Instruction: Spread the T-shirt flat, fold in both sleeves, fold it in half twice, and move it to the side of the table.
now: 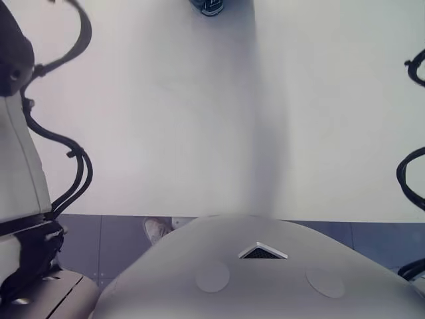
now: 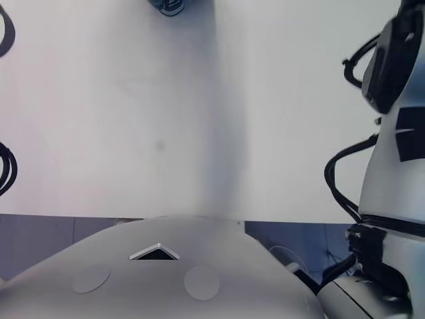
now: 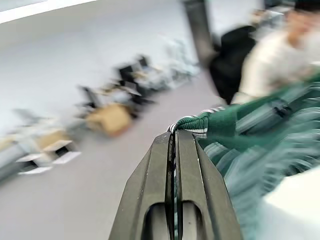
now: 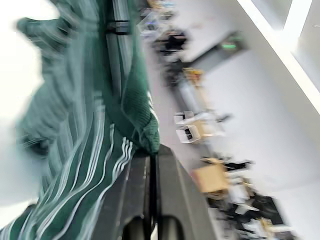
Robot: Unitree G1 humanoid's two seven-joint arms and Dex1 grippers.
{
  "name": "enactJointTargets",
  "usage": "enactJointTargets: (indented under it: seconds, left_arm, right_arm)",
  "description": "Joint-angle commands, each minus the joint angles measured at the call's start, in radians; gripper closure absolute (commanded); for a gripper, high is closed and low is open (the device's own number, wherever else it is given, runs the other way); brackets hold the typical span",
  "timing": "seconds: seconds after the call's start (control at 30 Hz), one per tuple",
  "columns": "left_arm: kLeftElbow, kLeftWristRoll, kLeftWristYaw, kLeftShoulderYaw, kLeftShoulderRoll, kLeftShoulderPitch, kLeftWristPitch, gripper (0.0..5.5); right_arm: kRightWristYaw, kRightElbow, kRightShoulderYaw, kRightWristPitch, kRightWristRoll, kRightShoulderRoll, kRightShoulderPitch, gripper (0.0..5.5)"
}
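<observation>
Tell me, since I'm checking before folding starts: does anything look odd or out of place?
Nothing spilled or damaged. The T-shirt hangs bunched, pinched by the left gripper and the right gripper, not lying flat on the table.

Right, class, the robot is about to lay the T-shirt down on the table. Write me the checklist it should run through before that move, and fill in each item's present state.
1. Left claw gripping the T-shirt: ok, its fingers are shut on a cloth edge.
2. Right claw gripping the T-shirt: ok, it is shut on a green fold.
3. T-shirt spread flat: not ok, it hangs bunched from both claws.
4. Cloth pulled evenly between the claws: cannot tell, the cloth is blurred.
5. Table ready in front: ok, broad white surface ahead.
6. T-shirt over the table: ok, its low end hangs above the white surface.
</observation>
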Motion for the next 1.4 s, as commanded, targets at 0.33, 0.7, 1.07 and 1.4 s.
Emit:
enactJointTargets:
  seconds: [0.33, 0.7, 1.07, 1.4]
  left_arm:
    - [-1.289, -0.261, -0.188, -0.214, 0.234, 1.340, 0.419, 5.48]
    - [-1.119, 0.022, 0.138, -0.439, -0.095, 1.067, 0.235, 4.50]
    - [-1.091, 0.027, 0.136, -0.427, -0.149, 1.057, 0.191, 3.98]
    - [-1.006, 0.074, 0.164, -0.424, -0.174, 1.044, 0.105, 5.48]
  right_arm:
    - [0.233, -1.579, 0.225, 0.613, 0.214, -0.408, 1.246, 5.50]
    - [0.239, -1.592, 0.054, 0.765, 0.397, -0.438, 1.234, 4.21]
    - [0.088, -1.268, 0.087, 0.761, 0.321, -0.324, 1.049, 4.15]
    - [-0.021, -0.955, 0.263, 0.569, -0.033, -0.269, 1.022, 4.15]
